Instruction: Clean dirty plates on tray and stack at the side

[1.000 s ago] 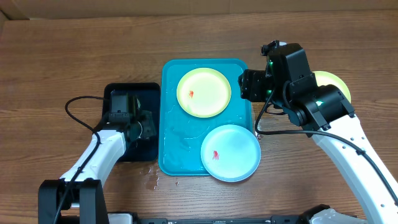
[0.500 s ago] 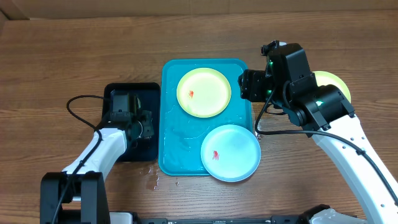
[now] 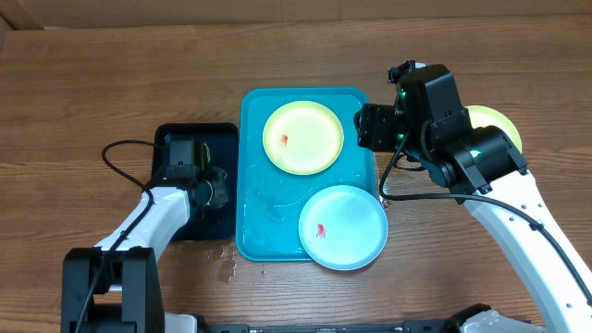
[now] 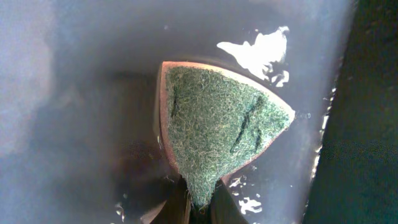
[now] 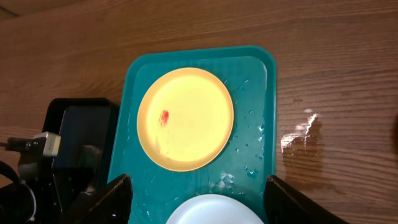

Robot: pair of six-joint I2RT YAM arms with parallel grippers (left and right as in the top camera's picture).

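Observation:
The turquoise tray [image 3: 259,203] holds two plates. A lime-green plate [image 3: 303,138] lies at its far end and a light-blue plate [image 3: 343,227] at its near right corner, each with a red smear. Another green plate [image 3: 495,120] lies on the table at the right, mostly hidden behind the right arm. My left gripper [image 4: 200,199] is down in the black tray [image 3: 222,134], shut on the corner of a green scouring sponge [image 4: 217,130]. My right gripper [image 5: 199,208] hangs open and empty above the tray's right side, to the right of the green plate [image 5: 185,119].
The black tray [image 4: 81,93] is wet, with water glinting round the sponge. Water drops lie on the turquoise tray [image 5: 252,143] and a wet patch [image 5: 298,134] on the wood to its right. A small puddle [image 3: 227,268] sits near the tray's front left corner.
My left gripper has closed on the sponge in the black tray. The right arm and the plates have not moved.

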